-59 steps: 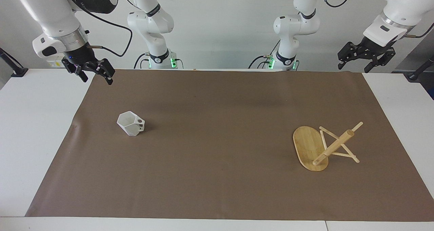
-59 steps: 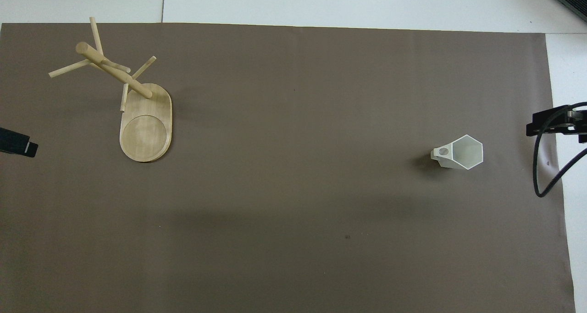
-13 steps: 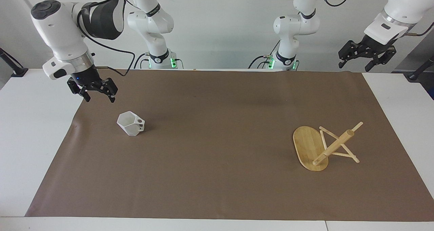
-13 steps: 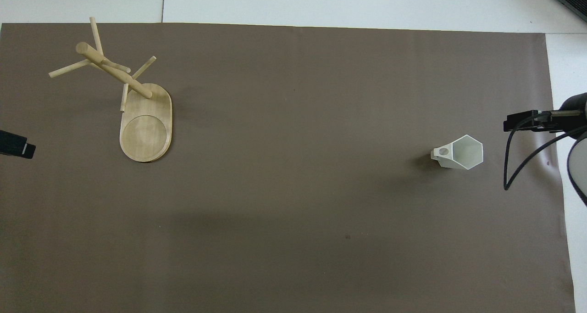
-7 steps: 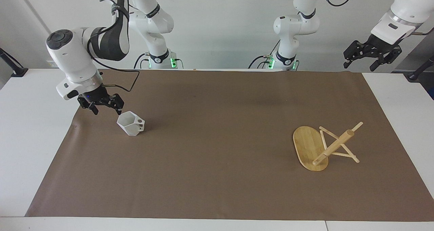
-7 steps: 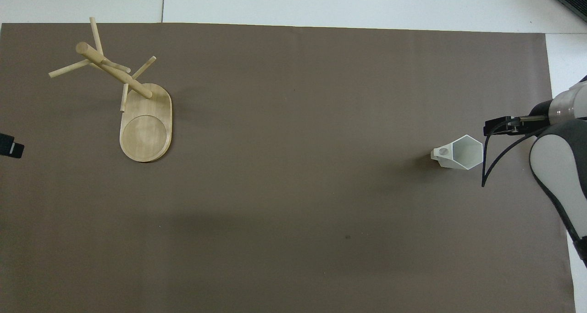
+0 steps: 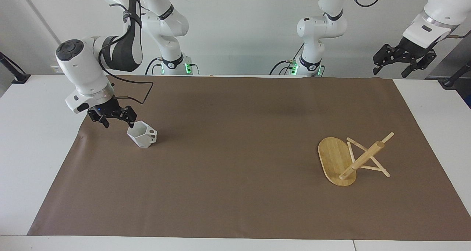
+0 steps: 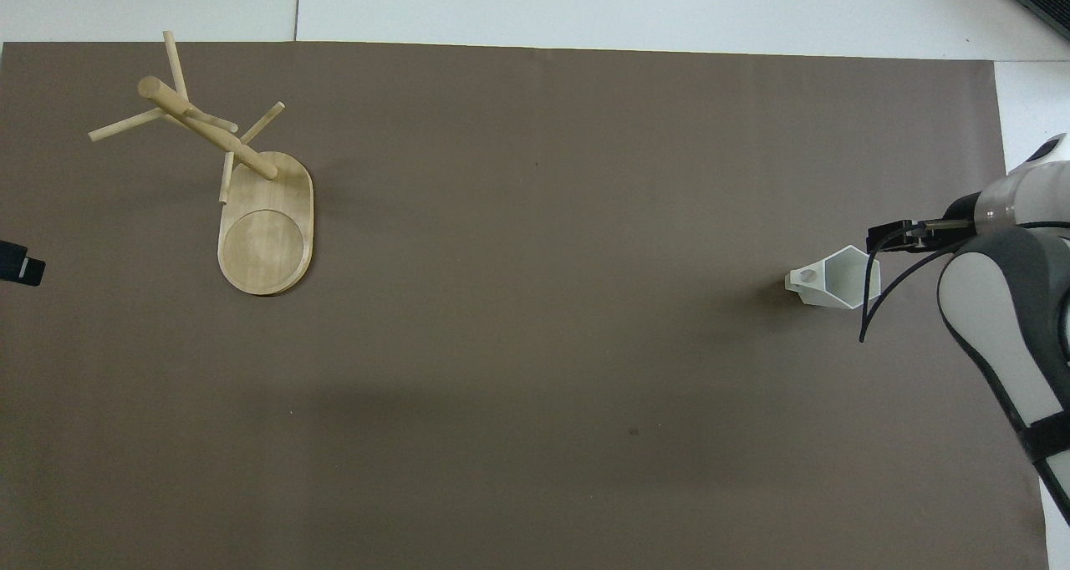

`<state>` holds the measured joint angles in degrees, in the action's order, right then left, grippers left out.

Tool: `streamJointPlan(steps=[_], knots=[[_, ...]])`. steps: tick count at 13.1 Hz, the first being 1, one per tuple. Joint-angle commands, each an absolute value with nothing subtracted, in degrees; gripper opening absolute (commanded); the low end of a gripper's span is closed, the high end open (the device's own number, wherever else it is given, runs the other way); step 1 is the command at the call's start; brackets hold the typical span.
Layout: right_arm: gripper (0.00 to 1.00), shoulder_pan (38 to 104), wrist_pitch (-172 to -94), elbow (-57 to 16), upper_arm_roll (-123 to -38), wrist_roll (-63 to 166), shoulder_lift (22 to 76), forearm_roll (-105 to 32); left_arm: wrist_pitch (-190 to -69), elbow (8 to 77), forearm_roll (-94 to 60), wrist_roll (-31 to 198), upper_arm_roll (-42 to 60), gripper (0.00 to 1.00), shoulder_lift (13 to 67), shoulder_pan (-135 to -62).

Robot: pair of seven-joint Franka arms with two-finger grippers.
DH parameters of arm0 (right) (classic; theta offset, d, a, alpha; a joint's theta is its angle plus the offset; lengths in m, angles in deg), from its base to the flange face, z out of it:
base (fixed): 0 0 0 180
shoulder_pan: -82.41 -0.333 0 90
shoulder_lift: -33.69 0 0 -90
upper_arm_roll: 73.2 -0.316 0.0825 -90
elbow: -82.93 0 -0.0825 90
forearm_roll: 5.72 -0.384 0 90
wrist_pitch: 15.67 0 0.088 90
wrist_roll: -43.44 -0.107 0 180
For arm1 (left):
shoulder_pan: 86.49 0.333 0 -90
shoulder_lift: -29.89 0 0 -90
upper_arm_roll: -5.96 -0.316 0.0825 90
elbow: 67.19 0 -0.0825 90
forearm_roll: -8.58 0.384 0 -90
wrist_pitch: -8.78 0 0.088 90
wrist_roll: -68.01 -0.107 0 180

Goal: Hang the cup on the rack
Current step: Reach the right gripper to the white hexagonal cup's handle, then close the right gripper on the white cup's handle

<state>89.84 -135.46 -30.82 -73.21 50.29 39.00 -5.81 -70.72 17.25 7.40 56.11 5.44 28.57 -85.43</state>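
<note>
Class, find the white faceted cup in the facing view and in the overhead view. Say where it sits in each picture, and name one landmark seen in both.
Facing view: the cup stands on the brown mat toward the right arm's end, at the tip of the right gripper.
Overhead view: the cup is at mid-height near that picture's right edge.
Shared landmark: the rack, at the left arm's end.

Matt white faceted cup (image 7: 142, 134), pale smooth wooden rack (image 7: 342, 162), matt brown paper table cover (image 7: 235, 192)

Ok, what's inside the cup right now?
The cup looks empty: only white inner walls show through its open rim. The right gripper hangs at the rim, open, and its cable crosses one edge.
</note>
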Motion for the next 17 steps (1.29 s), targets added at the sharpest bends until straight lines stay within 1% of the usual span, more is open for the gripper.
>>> streamJointPlan(steps=[1,4,17], knots=[[1.0,90.85,-140.19,-33.96,-73.64,52.14,38.87,-6.77,-71.38,18.86,8.5,55.8,5.43,1.0,27.26,-85.34],[1.0,90.85,-143.02,-35.46,-73.55,52.05,38.96,-6.86,-71.46,19.21,8.5,55.71,5.43,1.0,27.17,-85.34],[1.0,90.85,-144.34,-38.19,-73.55,51.44,38.96,-6.86,-71.64,19.38,8.5,55.44,5.52,1.0,27.08,-85.43]])
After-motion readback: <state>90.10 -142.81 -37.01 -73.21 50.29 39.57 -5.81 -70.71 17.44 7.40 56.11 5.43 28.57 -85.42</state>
